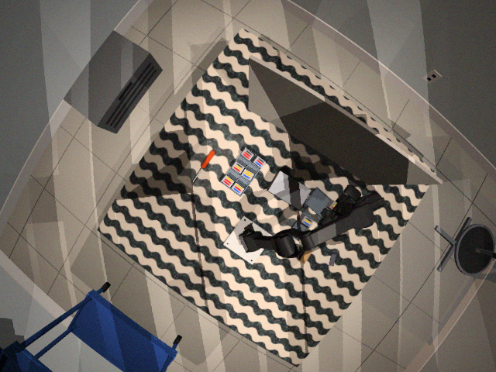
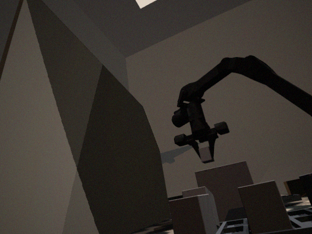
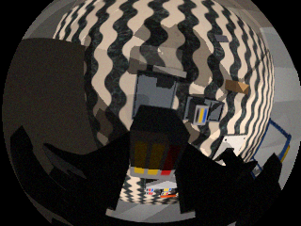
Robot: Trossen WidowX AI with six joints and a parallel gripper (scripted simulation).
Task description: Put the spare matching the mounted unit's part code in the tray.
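1. The wrist view showed yellow-yellow-red stripes on the block (image 2: 205, 154) (image 3: 152, 157); the exterior view didn't.
2. The gripper (image 1: 333, 206) (image 2: 206, 161) (image 3: 154, 136), part-open, clamped that block!
3. Beyond it, the wrist view caught the grey tray (image 1: 319, 201) (image 3: 155, 94).

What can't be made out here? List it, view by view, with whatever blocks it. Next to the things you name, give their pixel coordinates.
- Held block's (image 3: 160, 148) underside: not shown in the wrist view, which looks on its striped side.
- Held block's stripes: turned away in the exterior view, leaving a plain side.
- Gray tray's (image 1: 318, 201) (image 3: 155, 93) near end: covered by the held block in the wrist view.
- Blue frame (image 1: 120, 332) (image 3: 280, 129): cut off by the top view's lower edge.
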